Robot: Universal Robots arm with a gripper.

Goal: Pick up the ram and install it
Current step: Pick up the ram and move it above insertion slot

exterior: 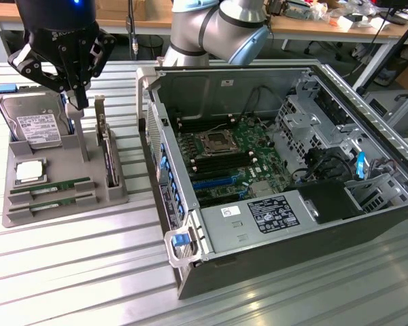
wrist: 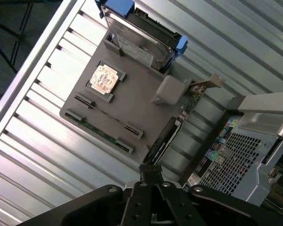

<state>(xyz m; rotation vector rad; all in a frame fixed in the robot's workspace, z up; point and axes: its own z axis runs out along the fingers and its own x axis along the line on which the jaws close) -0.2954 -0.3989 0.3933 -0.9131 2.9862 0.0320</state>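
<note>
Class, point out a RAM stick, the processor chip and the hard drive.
RAM stick (exterior: 58, 184): exterior view, top edge, mid-length.
processor chip (exterior: 28, 171): exterior view, lid centre.
hard drive (exterior: 35, 126): exterior view, white label.

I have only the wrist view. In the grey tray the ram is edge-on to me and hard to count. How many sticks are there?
Observer: Two. The ram sticks sit side by side in their slots along one edge of the tray.
Operator: I see only a grille of the computer case. Is the case open?
Observer: Yes. The computer case lies with its open side up, and the green motherboard shows inside.
Operator: Does the gripper touch anything?
Observer: No. The gripper hangs above the tray, clear of the sticks.
</note>
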